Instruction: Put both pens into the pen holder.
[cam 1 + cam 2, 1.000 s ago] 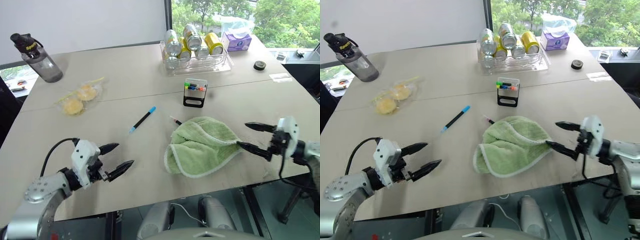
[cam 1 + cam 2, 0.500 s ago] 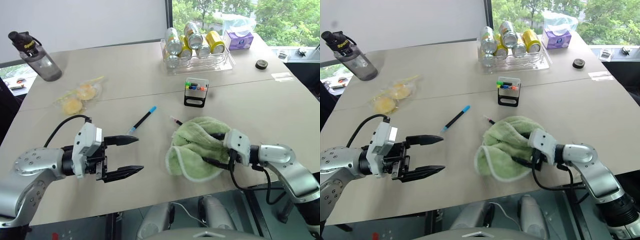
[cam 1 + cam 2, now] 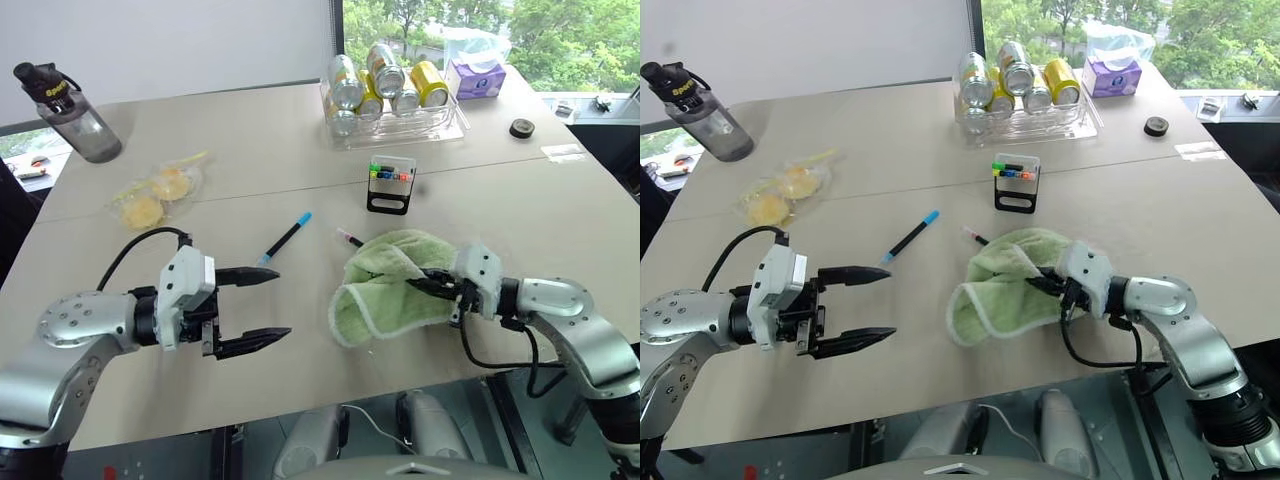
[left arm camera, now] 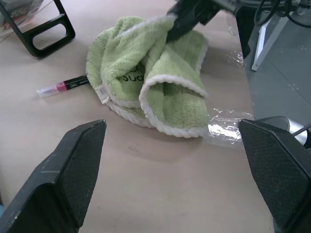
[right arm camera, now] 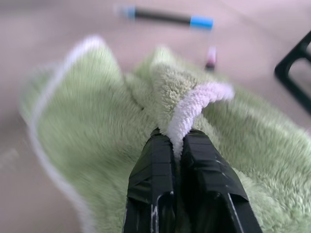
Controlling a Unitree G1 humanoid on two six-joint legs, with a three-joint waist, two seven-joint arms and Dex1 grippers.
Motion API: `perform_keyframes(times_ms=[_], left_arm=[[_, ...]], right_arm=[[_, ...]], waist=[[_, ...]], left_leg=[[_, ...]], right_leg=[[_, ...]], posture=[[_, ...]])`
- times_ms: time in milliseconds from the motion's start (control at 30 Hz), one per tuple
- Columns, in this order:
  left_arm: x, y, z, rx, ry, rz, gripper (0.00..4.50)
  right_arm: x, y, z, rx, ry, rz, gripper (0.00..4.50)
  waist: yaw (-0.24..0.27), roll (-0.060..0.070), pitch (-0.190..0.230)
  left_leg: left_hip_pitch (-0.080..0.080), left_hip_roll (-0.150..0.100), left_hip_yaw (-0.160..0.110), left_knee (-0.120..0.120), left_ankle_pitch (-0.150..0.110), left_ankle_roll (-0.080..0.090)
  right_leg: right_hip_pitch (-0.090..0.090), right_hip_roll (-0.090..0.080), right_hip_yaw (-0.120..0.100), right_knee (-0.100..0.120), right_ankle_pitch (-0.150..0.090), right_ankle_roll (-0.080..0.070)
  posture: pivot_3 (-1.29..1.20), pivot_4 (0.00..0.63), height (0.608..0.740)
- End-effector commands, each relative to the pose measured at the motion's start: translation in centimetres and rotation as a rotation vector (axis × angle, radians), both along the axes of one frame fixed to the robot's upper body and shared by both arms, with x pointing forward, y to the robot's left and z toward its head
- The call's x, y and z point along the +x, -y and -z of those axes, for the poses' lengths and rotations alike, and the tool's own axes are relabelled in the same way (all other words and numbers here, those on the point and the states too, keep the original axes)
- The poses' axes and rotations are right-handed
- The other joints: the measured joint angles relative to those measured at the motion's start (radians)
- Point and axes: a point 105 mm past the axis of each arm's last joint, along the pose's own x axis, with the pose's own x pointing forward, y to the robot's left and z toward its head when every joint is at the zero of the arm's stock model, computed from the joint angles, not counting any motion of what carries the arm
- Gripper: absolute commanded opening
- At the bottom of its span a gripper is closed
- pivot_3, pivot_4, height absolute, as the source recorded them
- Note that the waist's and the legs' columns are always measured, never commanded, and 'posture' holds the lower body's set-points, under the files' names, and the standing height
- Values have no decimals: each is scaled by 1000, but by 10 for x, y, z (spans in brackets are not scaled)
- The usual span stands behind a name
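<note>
The right gripper [image 5: 176, 141] pinches the white edge of the green towel [image 3: 385, 290] at lower right; the left gripper [image 3: 262, 308] at lower left is wide open, holding nothing; the blue pen [image 3: 285, 238] lies mid-frame; the pink pen [image 3: 350, 238] pokes from under the towel; the pen holder [image 3: 390, 186] stands above them.

An office or meeting room: a wide pale bench [image 3: 250, 140] below a white wall and a window onto trees, with a water bottle [image 3: 70, 105], tissue box [image 3: 475, 75] and canned drinks [image 3: 385, 85].
</note>
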Motion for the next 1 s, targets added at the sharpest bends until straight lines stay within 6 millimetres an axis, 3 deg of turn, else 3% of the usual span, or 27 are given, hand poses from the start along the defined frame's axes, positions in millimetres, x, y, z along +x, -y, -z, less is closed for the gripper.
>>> perform_keyframes(times_ms=[33,100,300,433,533,567,600,767,900,1000], left_arm=[[1,2,-7,-9,25,-3,4500],[3,2,-7,-9,33,-21,4500],[5,15,-10,-58,45,-35,4500],[10,17,-10,-51,53,-36,4500],[14,17,-12,-50,62,-34,4500],[15,17,-12,-48,64,-33,4500],[15,17,-12,-47,66,-32,4500],[14,19,-12,-50,70,-39,4500],[12,16,-10,-48,68,-60,4500],[15,14,-6,-47,75,-100,4500]], right_arm=[[-5,12,-42,131,46,-33,26],[2,33,-60,153,42,19,26],[14,90,-140,256,108,153,26],[47,130,-169,272,211,399,26],[66,161,-166,185,226,554,882],[72,170,-159,121,225,600,1637],[75,176,-151,62,224,622,1901],[79,191,-125,-139,167,665,4131],[74,186,-130,-113,165,617,4131],[65,161,-125,-48,130,484,4131]], waist=[[-1,0,0],[0,0,0],[1,2,4],[-4,0,4],[-1,0,4],[1,0,5],[1,0,5],[-2,1,5],[-8,2,6],[-9,2,6]], left_leg=[[0,0,0,0,0,0],[0,0,0,0,0,0],[0,0,0,0,0,0],[0,0,1,-1,0,0],[0,0,3,0,0,1],[0,0,3,0,0,1],[-2,0,3,0,0,1],[-5,0,4,-1,0,1],[-6,0,5,-1,0,1],[-6,0,5,-1,0,1]], right_leg=[[0,0,0,0,0,0],[0,0,0,0,0,0],[0,0,-1,0,0,0],[0,0,1,0,0,0],[0,-1,2,0,0,0],[0,-1,2,0,0,0],[-2,-1,1,0,0,0],[-6,-1,2,0,0,0],[-7,-1,4,0,0,0],[-7,0,3,0,0,0]], posture=[[0,150,739],[0,150,739],[0,150,739],[0,150,739],[0,150,739],[0,150,739],[0,150,739],[0,150,739],[0,150,739],[0,150,739]])
